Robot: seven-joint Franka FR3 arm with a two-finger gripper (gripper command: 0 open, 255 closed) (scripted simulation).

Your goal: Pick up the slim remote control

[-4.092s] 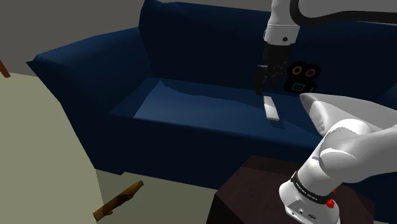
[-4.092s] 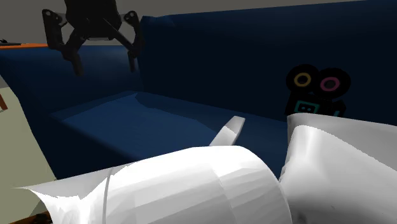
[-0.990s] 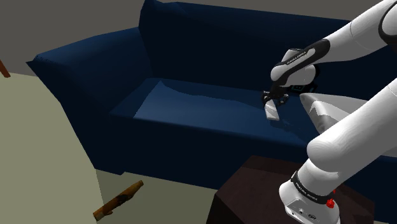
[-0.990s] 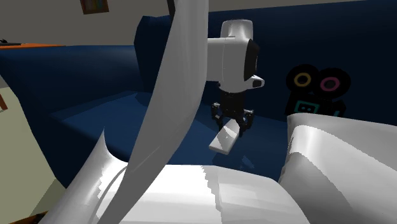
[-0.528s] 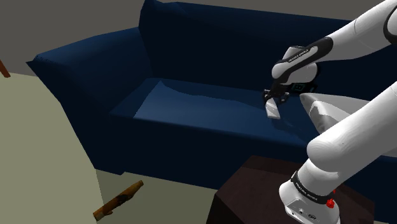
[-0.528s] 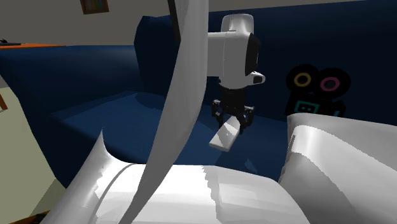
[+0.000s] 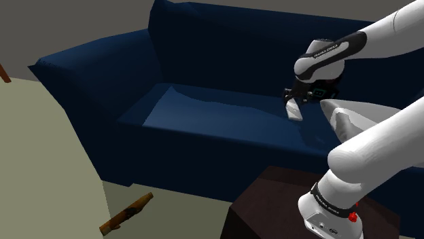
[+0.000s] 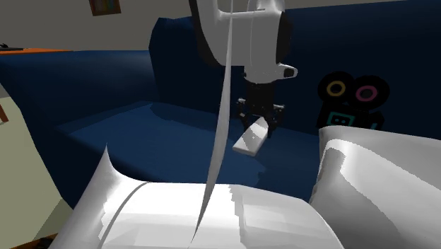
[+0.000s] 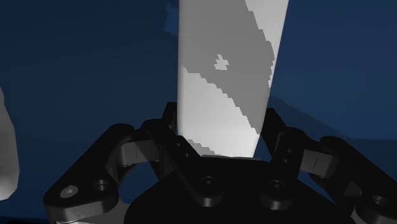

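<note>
The slim remote control (image 7: 294,111) is a flat pale grey bar. It hangs tilted a little above the dark blue sofa seat (image 7: 197,112), clasped at its upper end by my black gripper (image 7: 296,100), which is shut on it. In the second exterior view the remote (image 8: 252,138) slopes down from the gripper (image 8: 260,122), its lower end free of the cushion. The wrist view has the remote (image 9: 226,70) running out from between the two fingers (image 9: 164,137).
A dark cushion with coloured rings (image 8: 351,99) leans on the sofa back behind the gripper. A white cushion (image 7: 353,115) lies just beside the remote. A brown wooden piece (image 7: 127,213) lies on the floor by the sofa front. The dark stand (image 7: 272,204) is at lower right.
The gripper has risen with the remote in it, lifting the bar off the seat; over the last second it climbed steadily and shifted slightly toward the sofa back.
</note>
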